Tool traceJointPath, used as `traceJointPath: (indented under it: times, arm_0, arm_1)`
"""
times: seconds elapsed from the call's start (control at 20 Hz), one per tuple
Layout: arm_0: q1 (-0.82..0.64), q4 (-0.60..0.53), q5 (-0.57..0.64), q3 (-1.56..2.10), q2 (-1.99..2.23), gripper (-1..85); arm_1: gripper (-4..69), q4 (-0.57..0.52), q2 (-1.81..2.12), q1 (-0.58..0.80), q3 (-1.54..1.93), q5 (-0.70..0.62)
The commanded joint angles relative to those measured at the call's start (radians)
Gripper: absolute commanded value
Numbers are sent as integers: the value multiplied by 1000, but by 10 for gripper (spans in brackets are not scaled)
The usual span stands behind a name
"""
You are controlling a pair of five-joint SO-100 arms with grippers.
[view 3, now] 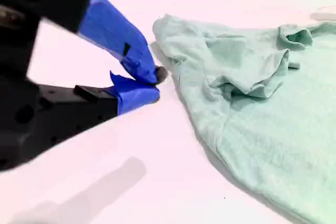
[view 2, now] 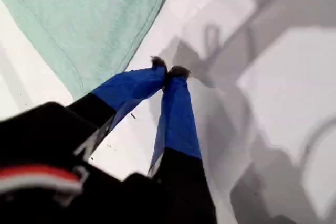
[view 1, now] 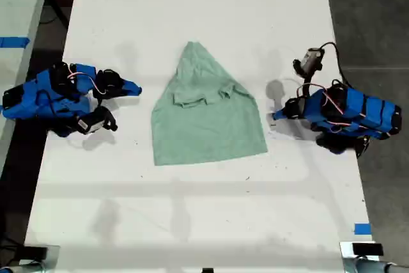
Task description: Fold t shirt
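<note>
Shirt [view 1: 208, 116] lies flat in the middle of the white table [view 1: 192, 4], both sleeves already turned in so its top narrows to a point. My first gripper [view 2: 169, 70] sits just off the shirt's hem corner, tips pressed together on nothing. My second gripper [view 3: 156, 80] rests beside the opposite edge, jaws nearly closed and empty. For the next fold, I judge each gripper should open, pinch one hem corner, and lift together evenly so the cloth doesn't skew.
</note>
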Motion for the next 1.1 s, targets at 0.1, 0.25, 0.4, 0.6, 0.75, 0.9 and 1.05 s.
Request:
traceJointPath:
  times: [0.1, 0.25, 0.4, 0.6, 0.75, 0.9, 1.05]
  arm_0:
    - [-75, -15, -92, 41, -3, -2]
    - [-48, -15, -92, 41, -6, -2]
    - [-87, -15, -86, 41, -6, -2]
    - [-92, -15, -84, 41, -6, -2]
    - [-89, -15, -84, 41, -6, -2]
    - [-89, -15, -83, 41, -6, -2]
    - [-89, -15, -83, 41, -6, -2]
  arm_1:
    - [151, 18, -664, 44, -514, 63]
    - [149, 28, -718, 25, -589, 71]
    - [150, 0, -942, -21, -703, 58]
    - [227, -115, -1177, -87, -782, 92]
    - [219, -218, -1250, -133, -761, 124]
    - [221, -377, -1281, -160, -684, 133]
    - [222, -518, -1338, -179, -603, 141]
